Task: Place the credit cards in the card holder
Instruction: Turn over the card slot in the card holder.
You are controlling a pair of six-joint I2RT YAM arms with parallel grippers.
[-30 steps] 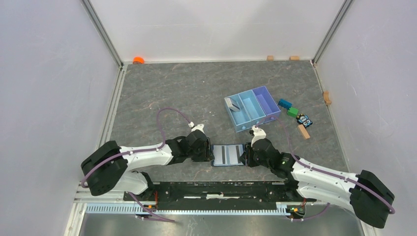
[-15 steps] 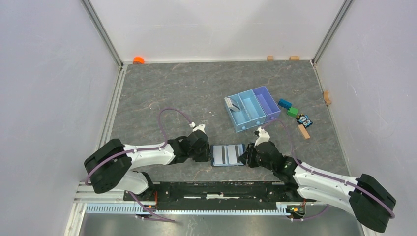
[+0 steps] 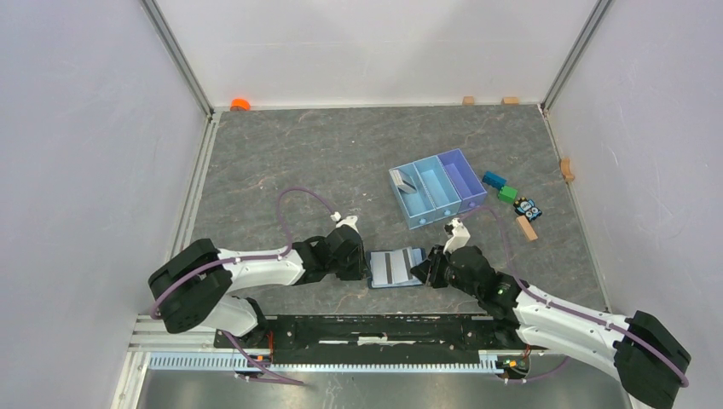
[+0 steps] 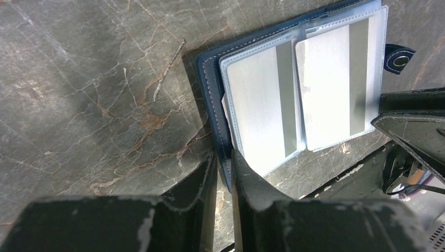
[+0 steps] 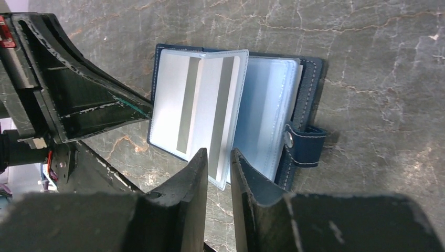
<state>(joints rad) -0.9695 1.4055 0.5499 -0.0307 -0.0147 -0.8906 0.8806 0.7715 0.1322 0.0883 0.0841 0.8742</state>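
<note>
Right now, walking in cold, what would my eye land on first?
The open card holder lies at the table's near edge, silver credit cards in its clear pockets, pinched from either side by the left gripper and right gripper. Behind it to the right sits a blue-and-purple tray.

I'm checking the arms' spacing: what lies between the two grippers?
The open card holder, cards showing in its pockets, lies between the left gripper and right gripper, seen in the top view.
</note>
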